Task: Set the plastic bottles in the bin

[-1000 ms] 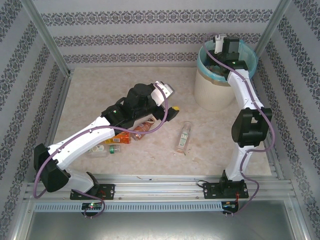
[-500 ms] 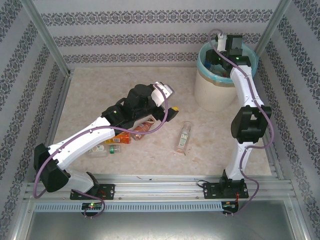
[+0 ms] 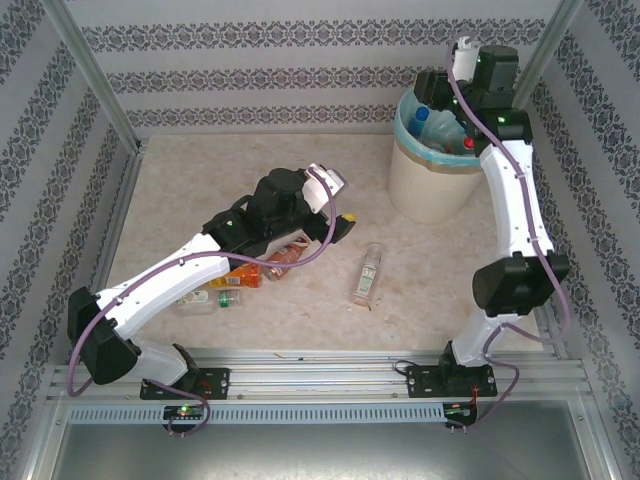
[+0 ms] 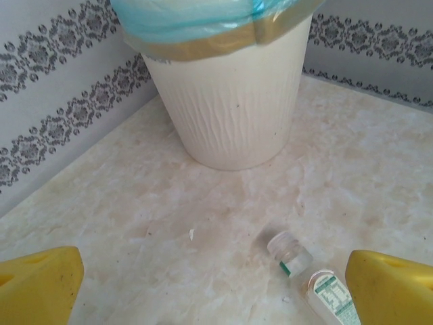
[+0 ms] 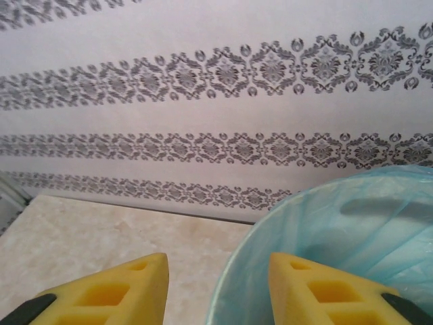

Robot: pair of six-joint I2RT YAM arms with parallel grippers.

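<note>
From above, the bin (image 3: 425, 185) stands at 2 o'clock on the counter (image 3: 200, 170), with several plastic bottles (image 3: 445, 125) already lying inside its blue liner. The right arm (image 3: 515, 200) reaches up over its rim. The left arm (image 3: 200, 265) stretches to mid-counter, and a clear bottle (image 3: 368, 272) lies on its side at about 5 o'clock from that arm's jaws, near them but not touching, its long axis running roughly 12 to 6. A cluster of bottles (image 3: 245, 277) sits partly under the left forearm, so you cannot count them here. In the left wrist view, the two yellow fingers (image 4: 37, 281) sit at the far bottom corners, so the left jaws are wide apart and grip nothing. The clear bottle (image 4: 304, 271) lies at 5 o'clock, close to the finger on that side, its cap aimed at 11 o'clock toward the bin (image 4: 230, 115) at 12. In the right wrist view, the right arm's fingers (image 5: 122, 291) stand apart with nothing between them, and the liner rim (image 5: 325, 230) curves in at 4 o'clock. Your left arm looks much the nearer to that bottle. You will likely need to shift the jaws toward it and set them across its long axis.
</note>
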